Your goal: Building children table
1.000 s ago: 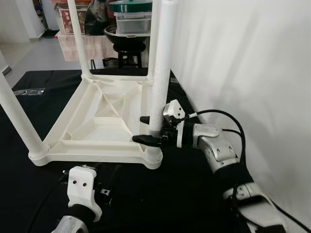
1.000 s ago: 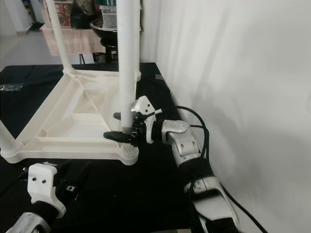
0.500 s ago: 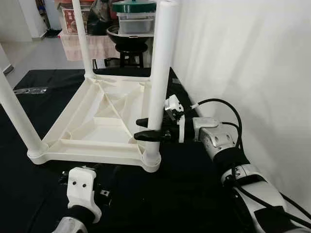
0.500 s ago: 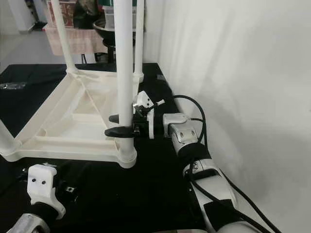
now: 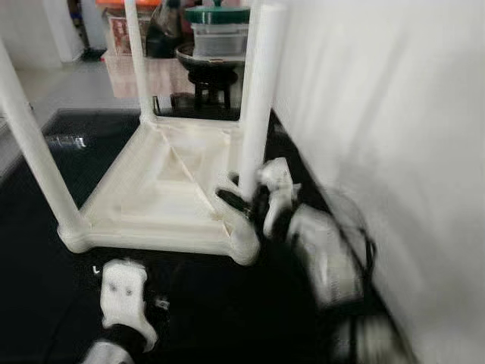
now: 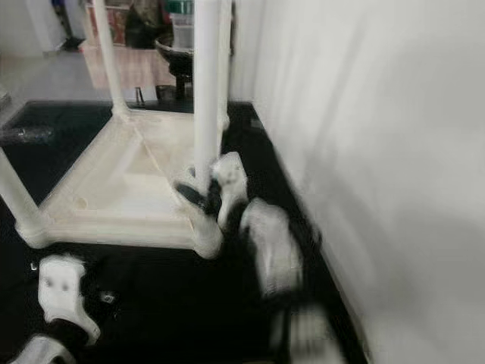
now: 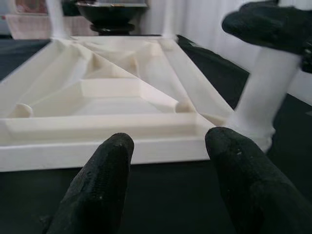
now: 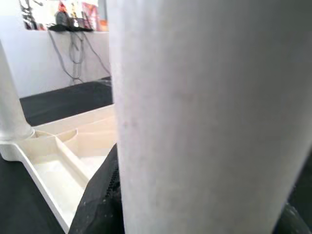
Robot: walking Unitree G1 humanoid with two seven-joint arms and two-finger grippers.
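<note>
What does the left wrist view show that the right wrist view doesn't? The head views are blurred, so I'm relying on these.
Left wrist alone: the left gripper, open, low over the black mat facing the tabletop's near edge. Both: the right gripper's finger against the near leg, other legs, and the upturned tabletop's ribbed underside.

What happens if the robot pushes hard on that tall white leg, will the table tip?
Probably not easily. The tabletop lies upside down, flat and wide on the black mat. The leg looks like stiff, light plastic, so it may wobble in its socket. The right gripper sits low on it.
</note>
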